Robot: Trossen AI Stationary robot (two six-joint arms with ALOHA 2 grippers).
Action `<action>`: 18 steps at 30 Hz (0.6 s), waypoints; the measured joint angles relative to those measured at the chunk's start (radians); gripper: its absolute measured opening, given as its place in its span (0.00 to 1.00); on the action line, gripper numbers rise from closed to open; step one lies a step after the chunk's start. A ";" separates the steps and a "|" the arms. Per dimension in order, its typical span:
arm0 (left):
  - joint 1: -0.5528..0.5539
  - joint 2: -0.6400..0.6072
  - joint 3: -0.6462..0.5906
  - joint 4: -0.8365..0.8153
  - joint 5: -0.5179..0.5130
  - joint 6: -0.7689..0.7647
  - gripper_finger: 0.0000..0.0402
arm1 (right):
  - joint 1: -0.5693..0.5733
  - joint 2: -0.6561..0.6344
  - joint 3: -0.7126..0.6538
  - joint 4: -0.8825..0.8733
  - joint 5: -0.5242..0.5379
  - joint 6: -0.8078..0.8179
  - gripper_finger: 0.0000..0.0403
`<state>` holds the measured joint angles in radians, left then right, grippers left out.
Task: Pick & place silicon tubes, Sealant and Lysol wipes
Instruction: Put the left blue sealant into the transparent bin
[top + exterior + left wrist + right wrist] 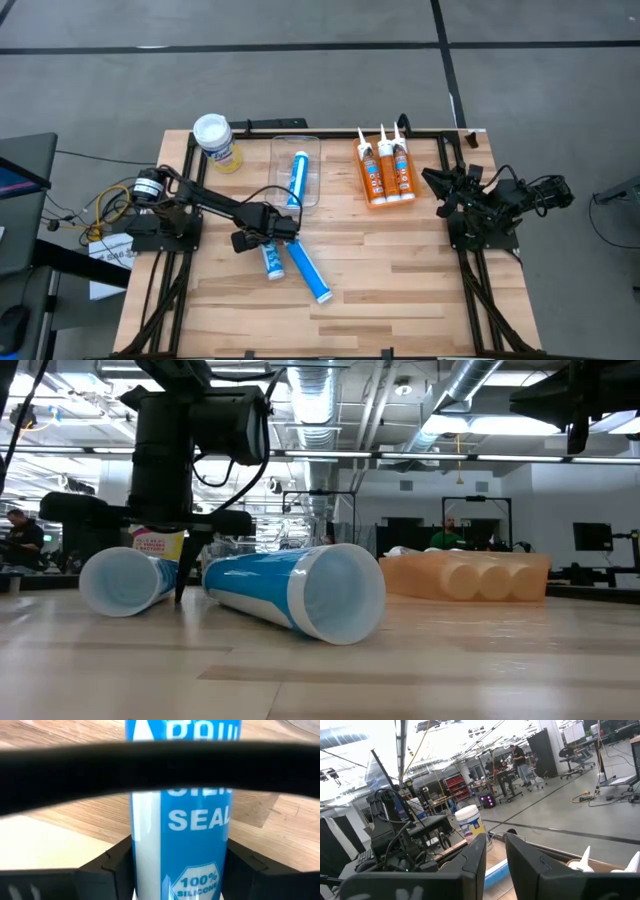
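left end effector (268,243) down on the surface (400,270), fingers closed around a blue tube (271,262); second blue tube (307,270) just beside it | wipes canister (217,141) well beyond | right end effector (436,184) waiting apart, fingers nearly closed, holding nothing
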<state>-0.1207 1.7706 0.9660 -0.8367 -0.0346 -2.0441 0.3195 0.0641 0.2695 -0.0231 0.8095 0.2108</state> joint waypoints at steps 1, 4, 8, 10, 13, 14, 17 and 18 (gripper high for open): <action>-0.001 0.001 0.004 -0.007 0.003 0.001 0.50 | 0.000 0.000 0.000 0.000 0.000 0.000 0.16; -0.007 0.004 0.032 -0.052 0.004 0.009 0.50 | 0.000 0.000 0.000 0.000 -0.001 0.000 0.16; -0.025 -0.002 0.079 -0.192 0.058 0.040 0.50 | 0.000 0.000 0.000 0.001 -0.001 0.000 0.16; -0.040 -0.022 0.123 -0.267 0.069 0.041 0.50 | 0.000 0.000 0.000 0.002 -0.001 0.000 0.16; -0.067 -0.051 0.184 -0.358 0.069 0.040 0.50 | 0.000 0.000 0.000 0.002 -0.001 0.000 0.16; -0.077 -0.063 0.202 -0.398 0.069 0.036 0.50 | 0.000 0.000 0.000 0.002 0.000 0.000 0.16; -0.100 -0.113 0.281 -0.460 0.059 0.014 0.50 | 0.000 0.000 0.000 0.002 0.001 0.000 0.16; -0.105 -0.127 0.311 -0.477 0.048 0.007 0.50 | 0.000 0.000 0.000 0.002 0.001 0.000 0.16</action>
<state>-0.2259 1.6439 1.2772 -1.3138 0.0129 -2.0371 0.3195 0.0639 0.2695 -0.0216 0.8108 0.2108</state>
